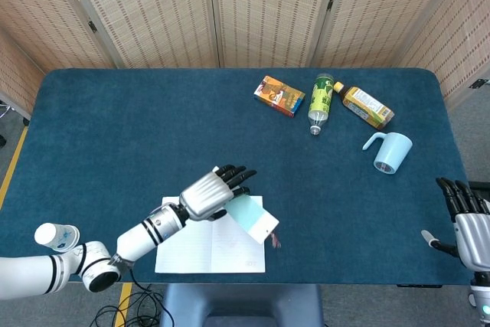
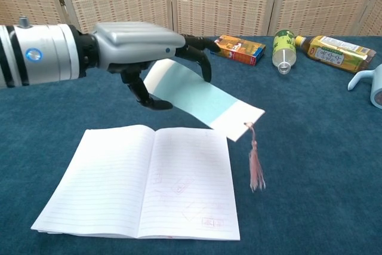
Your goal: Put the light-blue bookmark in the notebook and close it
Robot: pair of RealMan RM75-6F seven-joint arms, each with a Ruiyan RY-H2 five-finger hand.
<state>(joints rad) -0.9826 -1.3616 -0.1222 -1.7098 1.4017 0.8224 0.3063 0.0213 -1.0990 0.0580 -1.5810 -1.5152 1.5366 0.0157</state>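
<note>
1. L hand [image 2: 140,43] pinches the light-blue bookmark [image 2: 200,100] betw thumb and fingers, holding it up in the air; the other fingers reach fwd over the top of it.
2. Bookmark hangs tilted above the right-hand page of the notebook [image 2: 143,183], not touching it. Its white end points down toward the robot's right, w/ a pink tassel [image 2: 255,162] dangling off that end.
3. Notebook lies open and flat on the blue table [image 1: 115,112], near the front edge; lined pages, faint sketches on the right page.
4. R hand [image 1: 465,216] sits at the table's front right corner, fingers straight and apart, nothing in it. Head view only.
5. Containers at the far right of the table: green bottle [image 1: 321,101] on its side, cap toward the robot; contents can't tell. Yellow-label bottle [image 1: 366,106] also lying down, just beside it. Light-blue mug [image 1: 389,151] tipped on its side, inside not visible.
6. Orange carton [image 1: 279,96] lies flat left of the bottles.
7. Small white cup [image 1: 55,235] near the L arm, on the table's front left corner.
</note>
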